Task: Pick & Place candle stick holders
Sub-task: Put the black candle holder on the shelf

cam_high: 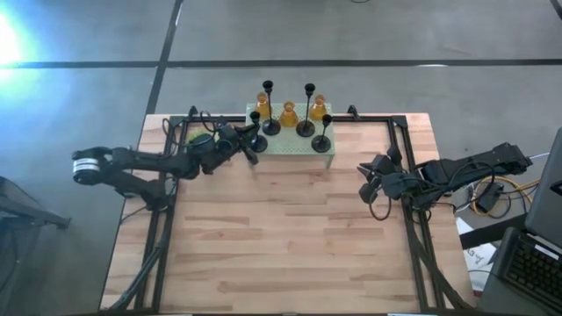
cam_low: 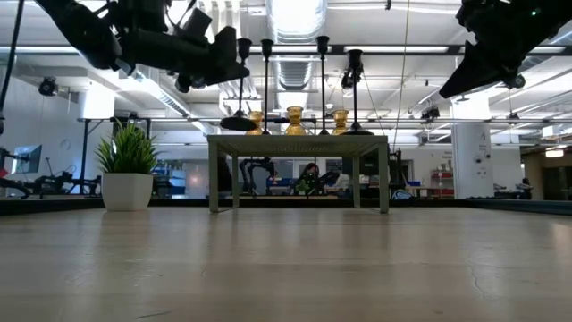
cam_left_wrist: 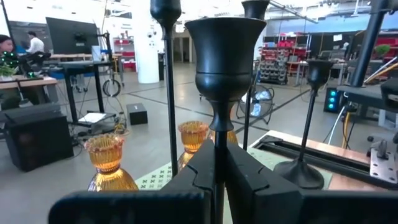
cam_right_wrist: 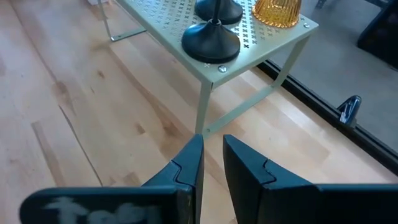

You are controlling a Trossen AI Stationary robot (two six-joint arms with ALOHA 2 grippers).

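A mint-green perforated stand (cam_high: 294, 145) at the table's far middle carries black holders (cam_high: 305, 127) (cam_high: 322, 142) (cam_high: 270, 125) and three amber ones (cam_high: 289, 115). My left gripper (cam_high: 252, 143) is at the stand's left end, shut on a fourth black holder (cam_low: 243, 80). That holder's cup (cam_left_wrist: 224, 50) rises just beyond the fingers. My right gripper (cam_high: 365, 181) hovers to the right of the stand, empty, its fingers (cam_right_wrist: 186, 168) a narrow gap apart. My left gripper pinches the black holder's thin stem (cam_left_wrist: 218, 134) between its two fingers, a little below the cup. The fingers come about level from the table's left and lie across the stem. The holder stands upright. I cannot tell whether its base (cam_low: 239, 122) touches the stand.
A small potted plant (cam_low: 130, 170) stands on the table left of the stand, under my left arm. Black rails (cam_high: 399, 167) run along the table's left, right and far sides. Bare wood (cam_high: 281, 237) fills the middle and near part.
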